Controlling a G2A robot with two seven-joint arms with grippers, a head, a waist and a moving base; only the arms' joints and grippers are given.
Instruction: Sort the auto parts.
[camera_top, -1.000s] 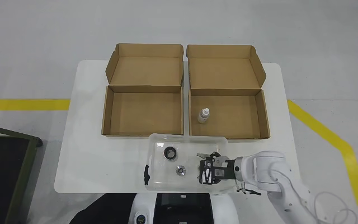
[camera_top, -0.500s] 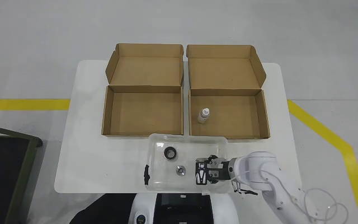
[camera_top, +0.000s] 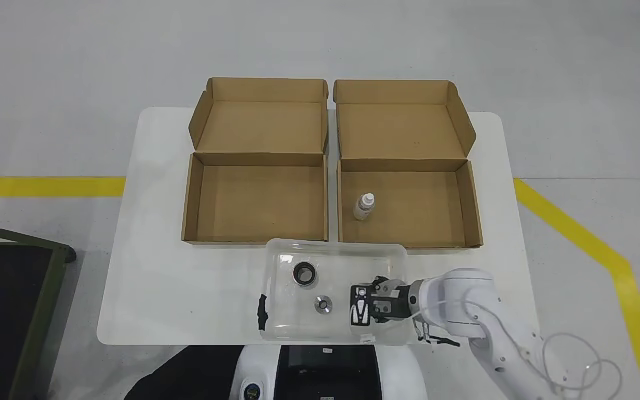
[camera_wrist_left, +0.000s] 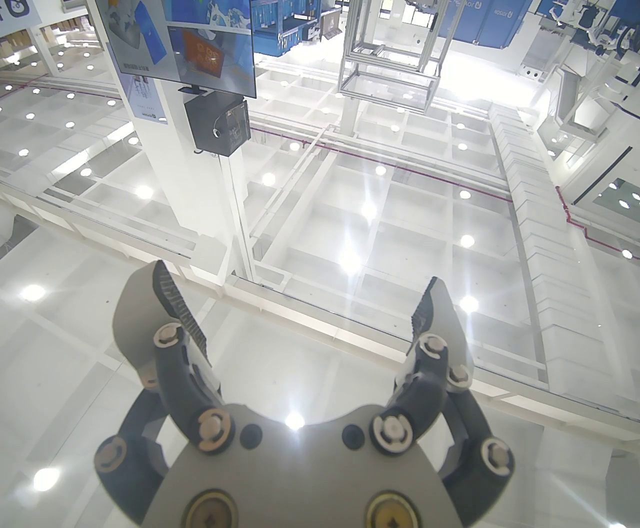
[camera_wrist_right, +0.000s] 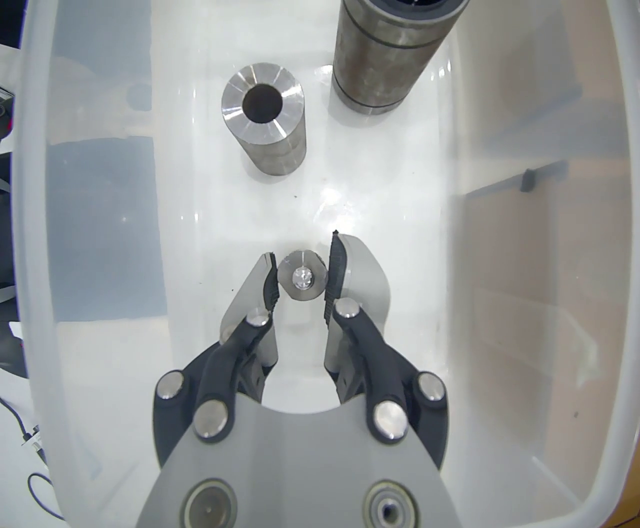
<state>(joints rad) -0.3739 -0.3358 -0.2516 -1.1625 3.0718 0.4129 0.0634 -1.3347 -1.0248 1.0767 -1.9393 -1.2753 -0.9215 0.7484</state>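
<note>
Since the earlier frames the right gripper (camera_wrist_right: 301, 252) has slid a little farther across the clear bin (camera_top: 336, 246), toward its middle. Its pincer is closed onto a small metal stud (camera_wrist_right: 302, 280), with a pad touching each flank. The stud stands upright, seemingly on the bin floor. Beyond it stand a hollow steel sleeve (camera_wrist_right: 263, 120) and a larger dark cylinder (camera_wrist_right: 385, 55), both apart from the fingers. Left gripper (camera_wrist_left: 296, 274): spread wide, holding nothing, aimed at the ceiling. Step in hand, by judgement: picking one part for sorting. The next move calls for a straight lift clear of the bin wall, then a carry to the left box (camera_top: 255, 205) or the right box (camera_top: 430, 212), where a small white bottle-shaped part (camera_top: 365, 206) lies.
</note>
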